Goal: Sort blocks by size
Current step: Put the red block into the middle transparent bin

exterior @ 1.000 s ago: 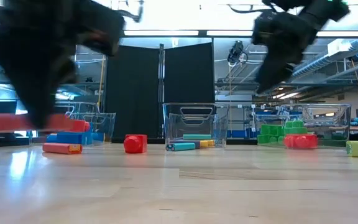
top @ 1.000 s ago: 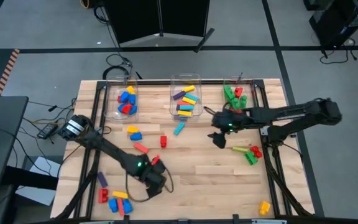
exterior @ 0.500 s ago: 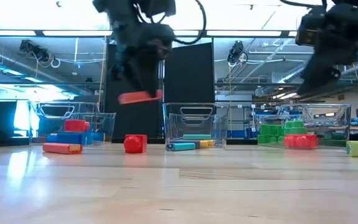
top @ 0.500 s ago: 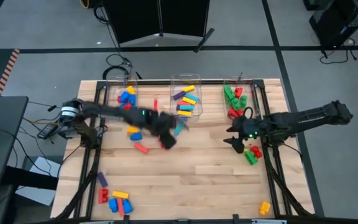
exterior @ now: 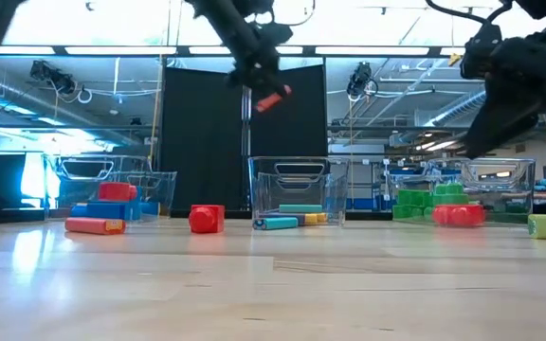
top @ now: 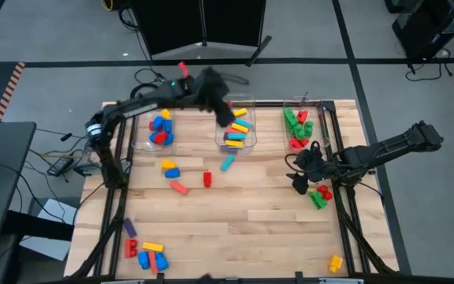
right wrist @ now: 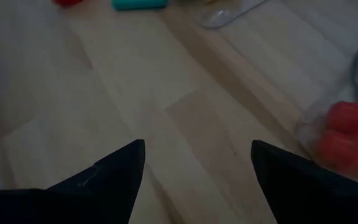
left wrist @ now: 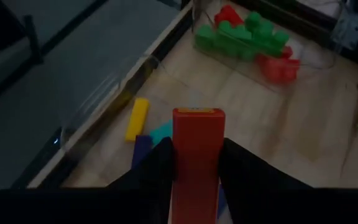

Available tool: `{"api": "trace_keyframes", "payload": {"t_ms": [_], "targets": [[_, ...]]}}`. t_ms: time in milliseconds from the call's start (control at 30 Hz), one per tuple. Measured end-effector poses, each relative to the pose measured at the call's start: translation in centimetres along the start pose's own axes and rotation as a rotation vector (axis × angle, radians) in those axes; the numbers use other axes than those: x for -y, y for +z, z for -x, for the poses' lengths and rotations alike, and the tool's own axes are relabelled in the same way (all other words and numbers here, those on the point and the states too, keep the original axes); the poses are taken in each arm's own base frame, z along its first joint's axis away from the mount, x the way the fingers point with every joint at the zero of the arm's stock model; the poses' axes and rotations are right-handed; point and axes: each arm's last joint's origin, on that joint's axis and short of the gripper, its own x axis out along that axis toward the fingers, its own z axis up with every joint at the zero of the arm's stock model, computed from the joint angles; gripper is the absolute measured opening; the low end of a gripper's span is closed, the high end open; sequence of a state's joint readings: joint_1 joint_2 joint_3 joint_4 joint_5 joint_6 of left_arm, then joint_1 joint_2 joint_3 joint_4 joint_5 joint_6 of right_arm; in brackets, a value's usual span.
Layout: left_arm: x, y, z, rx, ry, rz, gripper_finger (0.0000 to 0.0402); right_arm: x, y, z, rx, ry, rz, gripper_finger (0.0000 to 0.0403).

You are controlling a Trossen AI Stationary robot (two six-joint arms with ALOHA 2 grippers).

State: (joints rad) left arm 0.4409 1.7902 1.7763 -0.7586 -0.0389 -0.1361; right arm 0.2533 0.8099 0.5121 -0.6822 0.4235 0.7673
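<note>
The left gripper (left wrist: 194,165) is gripping a long red block (left wrist: 196,146) between its two fingers and is holding it over the far rim of the middle bin (top: 221,101), high above the table. That bin is already holding long blocks in yellow, purple and cyan, so it is judged to be the correct destination. To do this step well, the block should be carried fully inside the bin walls and lowered close to the pile before the fingers part; releasing at the rim risks the block striking the clear wall and dropping behind the table. Keeping the block's long axis in line with the bin's length should help it settle flat.

The right gripper (right wrist: 197,165) is hovering with its fingers spread wide and nothing between them, near the right edge of the table, just beside a lime block (top: 307,189) and a red-and-green cluster (top: 321,196), in front of the right bin (top: 319,106) of chunky green and red blocks.

In the high view, the left gripper is blurring into a dark smear, but the red block can be made out there. The low view is showing the block only as a small red shape (exterior: 270,99). The left wrist view is cutting off the block's near end. Whether the block is already past the rim cannot be told.
</note>
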Motion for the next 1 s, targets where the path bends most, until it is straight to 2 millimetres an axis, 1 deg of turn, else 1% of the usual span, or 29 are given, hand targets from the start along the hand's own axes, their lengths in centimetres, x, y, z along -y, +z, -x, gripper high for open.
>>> {"api": "trace_keyframes", "payload": {"t_ms": [67,167,300,367,467,633,800,900,1000], "targets": [[-0.9,1.0,-1.7,-0.013,-0.021,-0.008,0.0120,0.1,0.2,-0.2,0.007,-0.012,-0.013,0.0305],[-1.8,1.9,-4.9,-0.064,-0.043,-0.032,0.0121,0.3,0.3,-0.4,0.006,-0.031,-0.030,0.0302],[-2.4,1.2,-9.3,-0.205,-0.032,-0.029,0.0121,0.5,0.6,-0.5,0.012,-0.047,-0.059,0.0300],[-2.7,0.5,-11.0,-0.264,-0.025,-0.024,0.0121,0.7,0.7,-0.6,0.015,-0.054,-0.096,0.0300],[-3.0,-0.5,-12.9,-0.318,-0.020,-0.019,0.0122,0.8,0.8,-0.7,0.019,-0.063,-0.151,0.0301],[-3.1,-1.8,-15.5,-0.363,-0.017,-0.017,0.0122,1.0,1.0,-0.8,0.025,-0.073,-0.222,0.0305],[-3.2,-2.8,-17.6,-0.382,-0.006,-0.017,0.0122,1.1,1.1,-0.8,0.029,-0.078,-0.274,0.0302],[-3.3,-3.1,-18.1,-0.385,0.009,-0.012,0.0122,1.1,1.1,-0.8,0.035,-0.073,-0.299,0.0300],[-3.2,-3.3,-18.2,-0.410,0.006,0.040,0.0122,1.0,1.2,-0.8,0.046,-0.060,-0.311,0.0300]]}}
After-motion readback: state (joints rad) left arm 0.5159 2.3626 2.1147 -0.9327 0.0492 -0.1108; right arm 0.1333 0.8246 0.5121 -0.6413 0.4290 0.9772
